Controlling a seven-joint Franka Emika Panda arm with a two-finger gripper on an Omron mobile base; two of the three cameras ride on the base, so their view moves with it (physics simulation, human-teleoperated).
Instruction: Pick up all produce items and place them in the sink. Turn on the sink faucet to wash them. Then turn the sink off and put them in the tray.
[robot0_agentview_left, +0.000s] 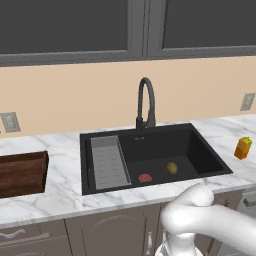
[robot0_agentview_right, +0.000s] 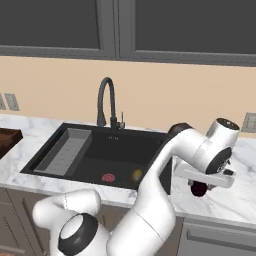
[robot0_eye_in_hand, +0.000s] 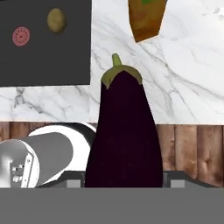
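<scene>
The eggplant (robot0_eye_in_hand: 124, 131) (smooth-skinned, firm, likely slippery) is clamped at its thick belly by the gripper (robot0_eye_in_hand: 124, 177), where hold seems surest.

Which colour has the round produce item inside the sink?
Olive-yellow produce item, clearest in the hand view.

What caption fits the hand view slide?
Eggplant held between the fingers above the marble counter; potato and red disc already in the sink.
</scene>
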